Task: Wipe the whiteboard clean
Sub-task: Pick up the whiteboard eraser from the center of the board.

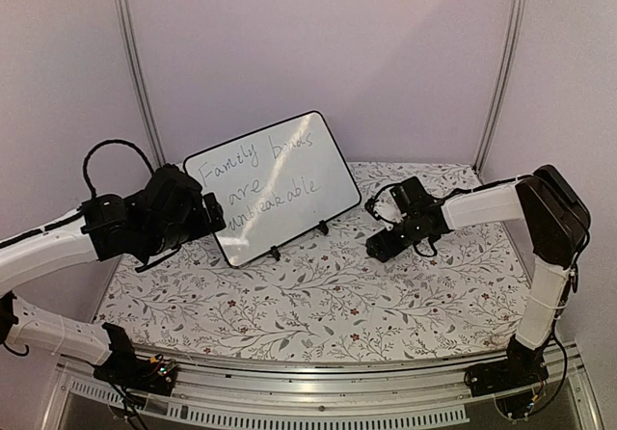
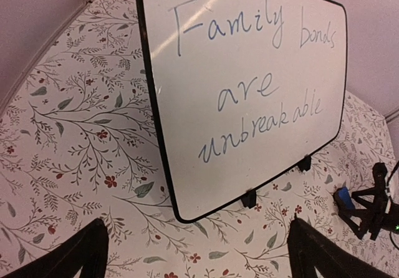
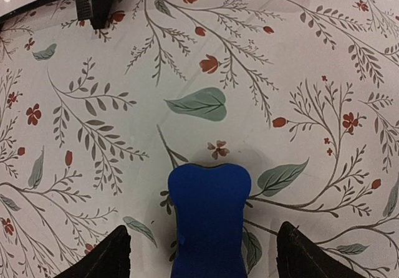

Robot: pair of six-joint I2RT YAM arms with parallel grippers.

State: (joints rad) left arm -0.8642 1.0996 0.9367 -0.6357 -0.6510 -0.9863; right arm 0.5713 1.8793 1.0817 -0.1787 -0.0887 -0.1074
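The whiteboard [image 1: 272, 184] stands tilted on black clip feet at the back middle of the table, with "Family bonds are unbreakable" in dark handwriting; it fills the left wrist view [image 2: 249, 85]. My left gripper [image 1: 214, 214] is open and empty just left of the board's lower left edge, its fingers [image 2: 81, 253] spread wide. My right gripper [image 1: 378, 247] is low over the table, right of the board, and open. A blue eraser block [image 3: 209, 219] lies on the table between its fingers [image 3: 112, 256], with gaps on both sides.
A floral cloth [image 1: 318, 295] covers the table. Lilac walls with metal corner rails [image 1: 135, 73] close the back and sides. A clip foot [image 3: 93, 4] and the board's rim show at the top left of the right wrist view.
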